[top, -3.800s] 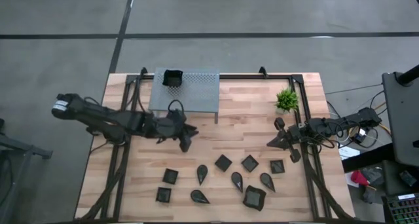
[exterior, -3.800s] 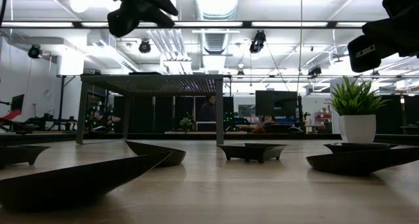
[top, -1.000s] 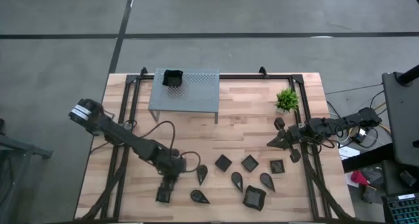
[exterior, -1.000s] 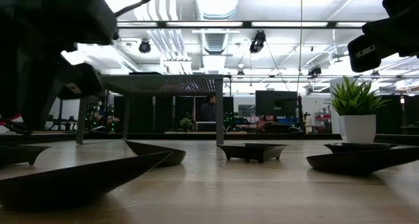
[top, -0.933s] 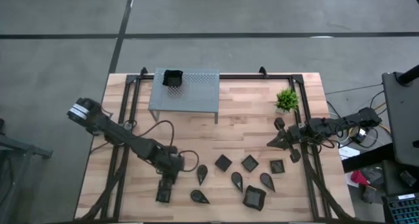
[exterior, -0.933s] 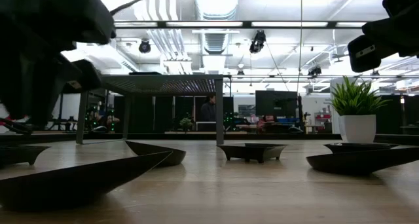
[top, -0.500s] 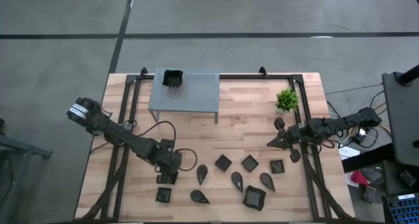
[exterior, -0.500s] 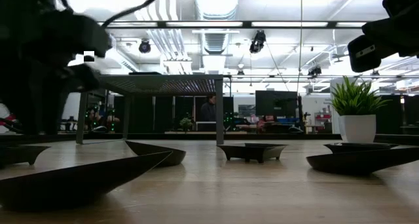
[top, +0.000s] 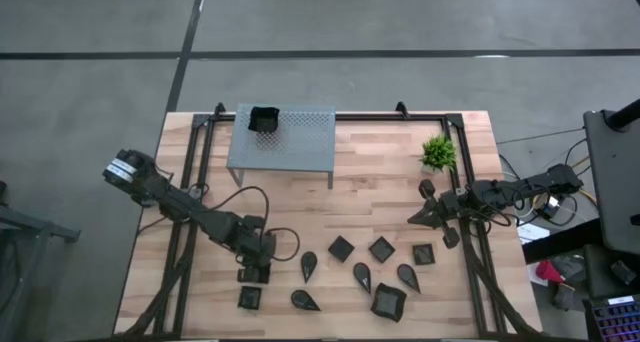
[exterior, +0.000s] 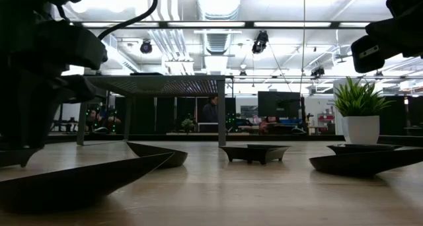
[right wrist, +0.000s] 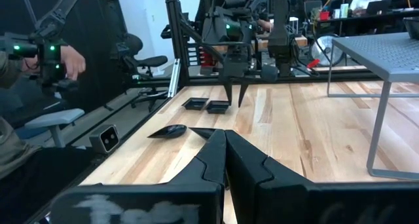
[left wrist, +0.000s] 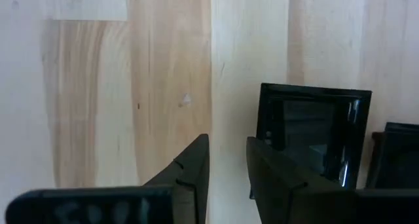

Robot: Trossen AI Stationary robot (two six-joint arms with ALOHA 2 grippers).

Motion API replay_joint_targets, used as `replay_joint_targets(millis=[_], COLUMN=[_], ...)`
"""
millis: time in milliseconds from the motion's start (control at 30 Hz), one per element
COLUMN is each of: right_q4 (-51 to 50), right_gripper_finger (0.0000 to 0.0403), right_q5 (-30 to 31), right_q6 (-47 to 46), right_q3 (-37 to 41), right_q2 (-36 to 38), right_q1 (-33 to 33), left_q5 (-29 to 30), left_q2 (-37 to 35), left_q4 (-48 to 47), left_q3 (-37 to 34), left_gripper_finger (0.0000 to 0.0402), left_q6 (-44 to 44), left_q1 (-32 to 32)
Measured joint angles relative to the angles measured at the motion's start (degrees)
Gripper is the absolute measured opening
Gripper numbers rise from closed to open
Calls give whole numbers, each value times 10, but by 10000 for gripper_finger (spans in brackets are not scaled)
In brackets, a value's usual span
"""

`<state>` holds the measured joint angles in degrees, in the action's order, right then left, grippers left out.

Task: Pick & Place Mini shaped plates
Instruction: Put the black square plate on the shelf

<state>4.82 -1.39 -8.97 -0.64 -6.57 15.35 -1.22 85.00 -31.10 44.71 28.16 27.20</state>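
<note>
A pale wooden table [top: 380,177] carries small black plates [top: 382,249], a grey stand [top: 300,142] and a plant [top: 437,153].

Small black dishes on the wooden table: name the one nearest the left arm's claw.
It is the small square black dish, the upper one of the pair at the group's left end. The left claw sits directly at it; every other dish lies clear of the claw.
</note>
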Motion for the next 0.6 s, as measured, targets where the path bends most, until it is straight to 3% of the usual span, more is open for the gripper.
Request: replay_joint_targets(millis=[600], right_q4=[0], right_gripper_finger=[8], right_q5=[0], right_q6=[0], right_q3=[0], right_q2=[0], right_q1=[0], left_q5=[-73], left_q2=[3], left_q4=[21], left_q3=[0], left_gripper_finger=[94], left_q6=[30], left_q1=[0])
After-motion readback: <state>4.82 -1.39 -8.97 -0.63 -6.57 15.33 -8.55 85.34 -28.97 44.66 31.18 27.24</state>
